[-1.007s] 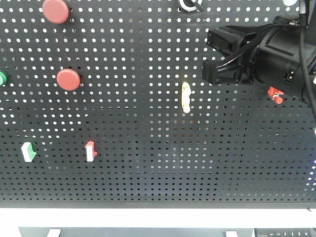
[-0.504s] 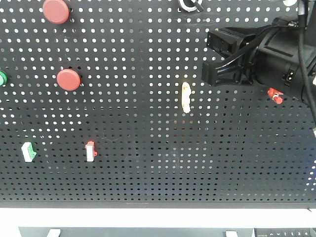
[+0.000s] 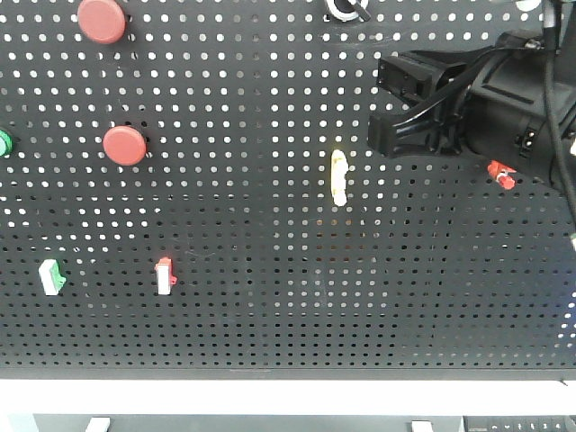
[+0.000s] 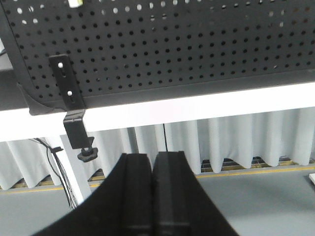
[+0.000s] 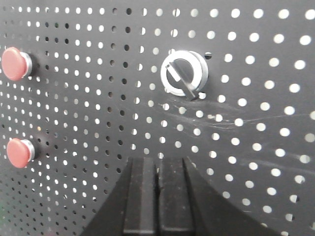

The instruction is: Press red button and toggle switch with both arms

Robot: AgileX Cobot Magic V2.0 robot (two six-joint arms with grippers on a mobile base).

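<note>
Two round red buttons [image 3: 102, 20] [image 3: 124, 145] are mounted at the left of the black pegboard [image 3: 270, 315]. The toggle switch [image 3: 346, 7] is cut off by the top edge; in the right wrist view it [image 5: 183, 73] shows a white ring and a slanted black lever. My right gripper [image 5: 158, 160] is shut and empty, just below the switch and short of the board; it enters from the right [image 3: 385, 106]. The red buttons [image 5: 15, 64] [image 5: 19, 152] lie far to its left. My left gripper [image 4: 153, 156] is shut and empty, low beneath the board's bottom edge.
Also on the board are a green button [image 3: 3, 141], a yellow switch [image 3: 338, 177], a small red switch [image 3: 501, 173], a green-white rocker [image 3: 51, 276] and a red-white rocker [image 3: 164, 275]. A clamp bracket [image 4: 74, 113] fixes the board to the white table edge [image 4: 197, 105].
</note>
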